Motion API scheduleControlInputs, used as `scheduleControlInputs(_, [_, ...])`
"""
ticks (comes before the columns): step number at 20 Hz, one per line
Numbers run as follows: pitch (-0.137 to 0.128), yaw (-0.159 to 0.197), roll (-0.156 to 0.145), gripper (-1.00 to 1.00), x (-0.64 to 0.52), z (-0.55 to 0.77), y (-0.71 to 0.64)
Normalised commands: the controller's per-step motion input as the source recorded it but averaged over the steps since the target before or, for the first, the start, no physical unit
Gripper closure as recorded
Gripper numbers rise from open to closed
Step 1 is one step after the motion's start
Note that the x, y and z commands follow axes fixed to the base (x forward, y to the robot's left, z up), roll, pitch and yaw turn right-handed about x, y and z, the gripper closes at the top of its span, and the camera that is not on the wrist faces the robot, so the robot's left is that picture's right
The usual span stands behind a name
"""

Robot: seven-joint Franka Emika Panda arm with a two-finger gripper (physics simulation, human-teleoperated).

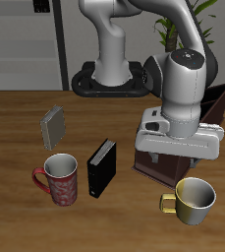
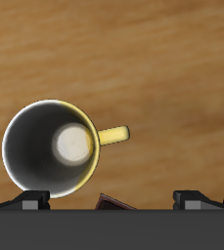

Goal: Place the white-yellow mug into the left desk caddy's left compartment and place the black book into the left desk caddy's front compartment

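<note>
we hover our gripper (image 1: 175, 150) above the glossy cream-white mug with yellow handle (image 2: 55, 148), jaws seemingly open and empty, ready to descend.

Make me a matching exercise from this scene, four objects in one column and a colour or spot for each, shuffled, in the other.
Things:
1. white-yellow mug
2. black book
3. red patterned mug
4. grey book

Descriptions:
A. stands upright between the two mugs
B. farthest back of the four, standing upright
C. yellow handle, in front of the left desk caddy
D. red handle, near the table's front edge

Pairs: 1-C, 2-A, 3-D, 4-B
</note>
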Motion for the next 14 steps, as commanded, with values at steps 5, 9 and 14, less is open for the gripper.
scheduleControlInputs(5, [0.007, -0.044, 0.001, -1.00, 0.16, -0.06, 0.05])
scheduleControlInputs(9, [0.026, -0.018, 0.002, -1.00, 0.14, -0.20, 0.08])
scheduleControlInputs(14, [0.056, -0.003, 0.009, -1.00, 0.09, -0.34, 0.02])
